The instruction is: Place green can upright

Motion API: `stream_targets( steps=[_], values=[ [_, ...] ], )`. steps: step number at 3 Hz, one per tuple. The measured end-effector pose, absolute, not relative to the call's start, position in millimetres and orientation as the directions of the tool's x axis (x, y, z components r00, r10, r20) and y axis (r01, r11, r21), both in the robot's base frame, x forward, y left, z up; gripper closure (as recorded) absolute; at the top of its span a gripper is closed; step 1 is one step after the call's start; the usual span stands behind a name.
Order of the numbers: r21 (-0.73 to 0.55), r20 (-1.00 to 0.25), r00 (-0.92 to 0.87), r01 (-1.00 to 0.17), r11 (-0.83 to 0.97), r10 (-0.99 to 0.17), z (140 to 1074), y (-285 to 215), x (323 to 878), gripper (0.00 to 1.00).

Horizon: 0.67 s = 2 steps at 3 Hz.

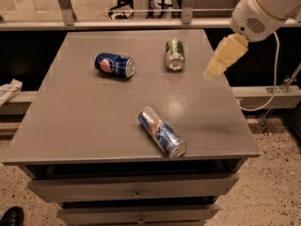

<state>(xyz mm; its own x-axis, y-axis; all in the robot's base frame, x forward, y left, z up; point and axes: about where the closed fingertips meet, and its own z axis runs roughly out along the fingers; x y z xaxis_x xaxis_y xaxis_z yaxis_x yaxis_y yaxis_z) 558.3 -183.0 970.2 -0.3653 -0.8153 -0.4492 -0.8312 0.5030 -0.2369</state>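
- Green can [175,54]: lying on its side, upper centre; long axis runs up-down the frame.
- My gripper [217,65]: upper right, can just left of it; grip state unreadable.

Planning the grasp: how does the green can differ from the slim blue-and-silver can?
The green can is shorter; the slim blue-and-silver can is longer. The green can lies far back, end-on to the camera; the slim blue-and-silver can diagonally near the front. Both lie on their sides. The hand hangs right of the green can.
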Motion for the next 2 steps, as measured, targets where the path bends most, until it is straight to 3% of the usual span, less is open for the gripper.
stream_targets(
  steps=[2],
  values=[
    [-0.094,-0.582,-0.532,-0.707,0.701,-0.615,971.4,-156.4,626.2,0.0]
  ],
)
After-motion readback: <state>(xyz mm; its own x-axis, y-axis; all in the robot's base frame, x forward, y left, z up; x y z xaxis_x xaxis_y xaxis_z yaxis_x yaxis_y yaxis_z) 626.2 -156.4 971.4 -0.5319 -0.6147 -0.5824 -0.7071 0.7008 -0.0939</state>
